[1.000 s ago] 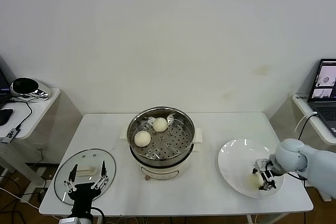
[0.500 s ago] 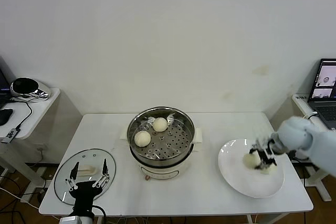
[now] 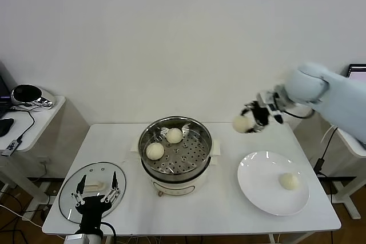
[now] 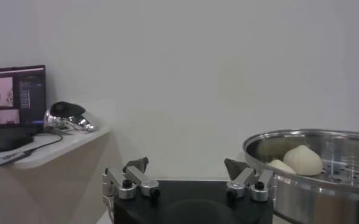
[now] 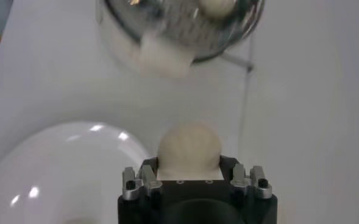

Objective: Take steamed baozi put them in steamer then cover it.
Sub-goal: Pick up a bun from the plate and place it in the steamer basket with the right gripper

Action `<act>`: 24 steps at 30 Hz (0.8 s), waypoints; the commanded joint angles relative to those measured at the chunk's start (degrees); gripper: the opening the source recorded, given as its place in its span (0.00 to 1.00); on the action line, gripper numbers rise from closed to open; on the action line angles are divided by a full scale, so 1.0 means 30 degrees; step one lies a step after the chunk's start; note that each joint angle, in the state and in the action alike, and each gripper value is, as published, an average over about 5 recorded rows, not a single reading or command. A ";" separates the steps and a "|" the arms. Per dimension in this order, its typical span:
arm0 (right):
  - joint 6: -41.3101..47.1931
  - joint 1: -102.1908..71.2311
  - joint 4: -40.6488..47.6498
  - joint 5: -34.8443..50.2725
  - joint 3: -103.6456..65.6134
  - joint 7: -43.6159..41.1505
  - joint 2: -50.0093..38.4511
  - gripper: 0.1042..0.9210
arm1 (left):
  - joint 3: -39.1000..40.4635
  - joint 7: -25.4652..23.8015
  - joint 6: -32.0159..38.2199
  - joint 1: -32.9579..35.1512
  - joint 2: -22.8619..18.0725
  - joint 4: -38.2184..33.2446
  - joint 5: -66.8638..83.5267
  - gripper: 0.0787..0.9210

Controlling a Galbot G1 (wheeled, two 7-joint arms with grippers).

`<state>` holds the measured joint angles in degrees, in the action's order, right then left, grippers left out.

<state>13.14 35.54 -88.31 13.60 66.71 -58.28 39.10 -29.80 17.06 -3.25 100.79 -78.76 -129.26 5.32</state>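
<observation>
Two steamed baozi [image 3: 164, 143] already sit on the perforated tray inside the steamer [image 3: 175, 126], which stands mid-table on its white base. You will find your right gripper [image 3: 252, 118] raised in the air to the right of the steamer, above the table's back edge, its claw clenched around a third baozi [image 3: 241, 123]; the right wrist view shows that cream bun [image 5: 189, 148] seated between the fingers, with the steamer farther ahead. A fourth baozi [image 3: 289, 181] lies alone on the white plate [image 3: 257, 184] at the table's right end. Your left gripper [image 3: 96, 194] hangs over the glass cover [image 3: 68, 187], which lies flat at the table's front left corner; its claw is released, fingers spread wide, holding nothing.
</observation>
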 commanded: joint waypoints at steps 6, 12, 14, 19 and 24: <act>-0.6016 0.1294 0.1482 0.0247 0.3210 0.1594 0.8481 0.64 | -0.0168 0.0022 -0.0060 0.0115 -0.0157 -0.0429 -0.0044 0.88; -0.8481 0.0374 0.2431 -0.2054 0.4149 0.1422 1.0065 0.64 | -0.0376 0.0030 -0.0154 0.0305 -0.0181 -0.0866 -0.0050 0.88; -0.9095 0.0071 0.2776 -0.2892 0.4157 0.1297 1.0461 0.64 | -0.0387 0.0038 -0.0191 0.0344 -0.0246 -0.0990 -0.0057 0.88; -1.0230 -0.0453 0.3210 -0.4441 0.4218 0.0964 1.1023 0.64 | -0.0307 0.0051 -0.0200 0.0507 -0.0386 -0.1131 -0.0109 0.88; -1.1033 -0.0743 0.3204 -0.5465 0.4395 0.0751 1.1180 0.65 | -0.0313 0.0070 -0.0192 0.0467 -0.0423 -0.1103 -0.0102 0.88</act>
<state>-10.95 35.30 -80.96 5.71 77.73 -55.70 66.95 -30.71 17.24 -3.84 102.19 -80.00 -132.29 4.98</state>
